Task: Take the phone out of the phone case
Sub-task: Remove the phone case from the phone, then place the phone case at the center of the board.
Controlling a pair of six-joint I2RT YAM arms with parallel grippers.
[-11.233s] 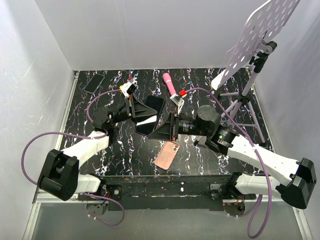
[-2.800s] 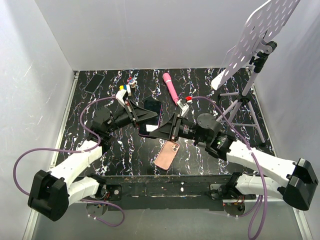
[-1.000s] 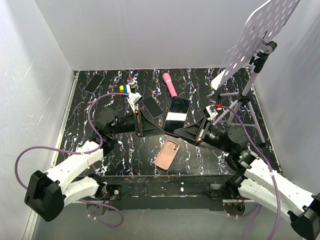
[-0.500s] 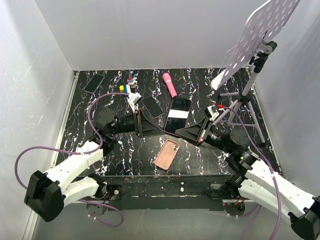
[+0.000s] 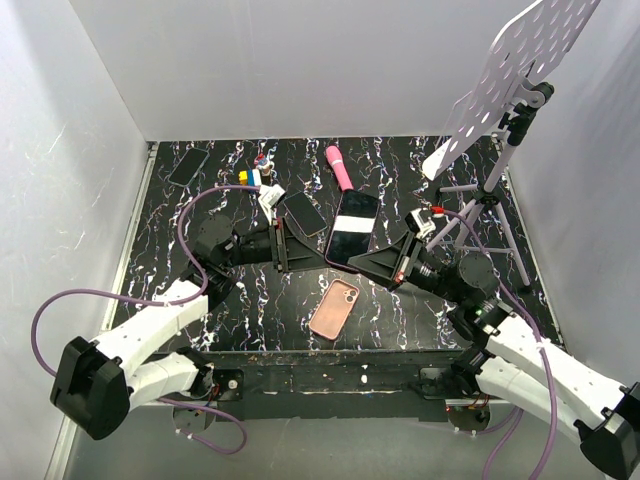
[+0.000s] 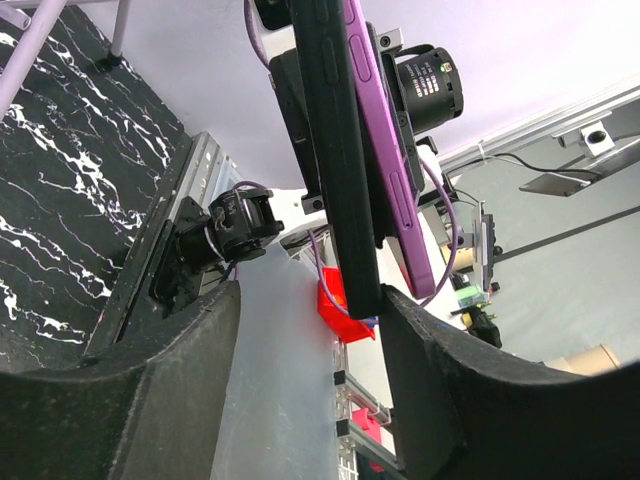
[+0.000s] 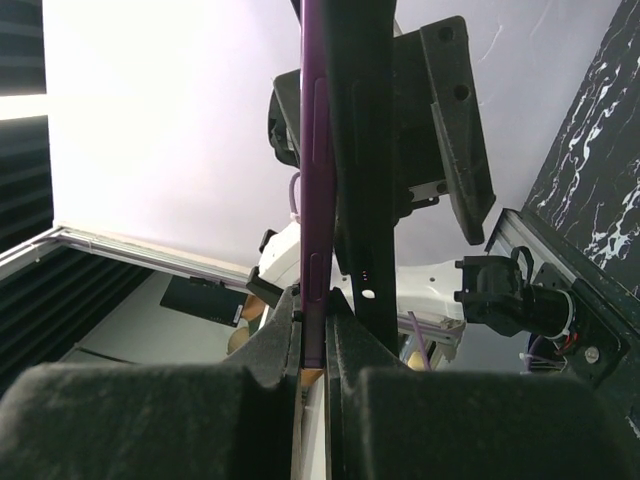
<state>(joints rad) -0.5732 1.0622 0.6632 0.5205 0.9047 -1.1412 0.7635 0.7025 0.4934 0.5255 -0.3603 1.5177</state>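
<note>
My right gripper is shut on the phone, clamping its lower end. The phone is held above the table, its glossy dark screen up; its purple edge shows between the pads. The pale pink phone case lies apart on the table near the front, camera cutout up. My left gripper stands open just left of the phone, holding nothing. A black slab runs beside the phone's purple edge, its end touching one left fingertip. I cannot tell what the slab is.
A bare black phone sits by the left gripper, another in the far left corner. A pink wand and small coloured items lie at the back. A tripod carrying a perforated white board stands right.
Very little. The right arm has edged slightly while keeping the phone, and the left gripper has shifted a touch beside it. The pink case has stayed where it lies.
</note>
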